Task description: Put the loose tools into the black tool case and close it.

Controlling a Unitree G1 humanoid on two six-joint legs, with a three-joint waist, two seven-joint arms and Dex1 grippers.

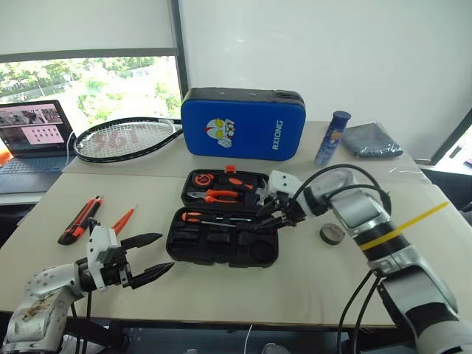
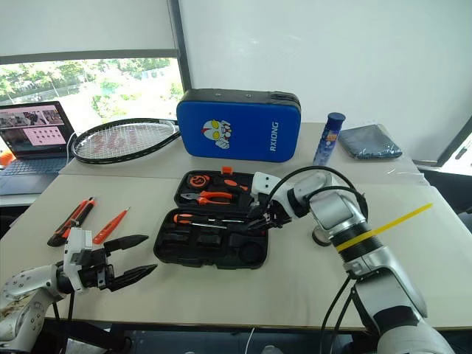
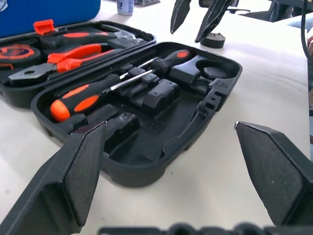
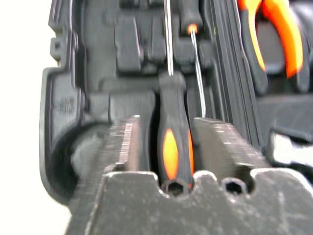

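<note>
The black tool case (image 1: 193, 251) lies open mid-table. Two screwdrivers with orange-black handles rest in its near half, one handle to the left (image 3: 73, 100), the other to the right (image 3: 168, 58). My right gripper (image 1: 269, 219) hangs just above that right handle (image 4: 171, 152), its fingers a narrow gap apart and holding nothing. The utility knife (image 1: 80, 220) and the slim orange tester screwdriver (image 1: 123, 219) lie on the table left of the case. The small dark tape roll (image 1: 332, 234) sits to its right. My left gripper (image 1: 151, 258) stands open near the front left, pointing at the case.
Orange-handled pliers (image 1: 221, 195) and a tape measure (image 1: 203, 179) sit in the case's far half. Behind stand a blue padded case (image 1: 243, 124), a racket (image 1: 125, 139), a laptop (image 1: 33, 136), a blue bottle (image 1: 332, 138) and a grey cloth (image 1: 372, 140).
</note>
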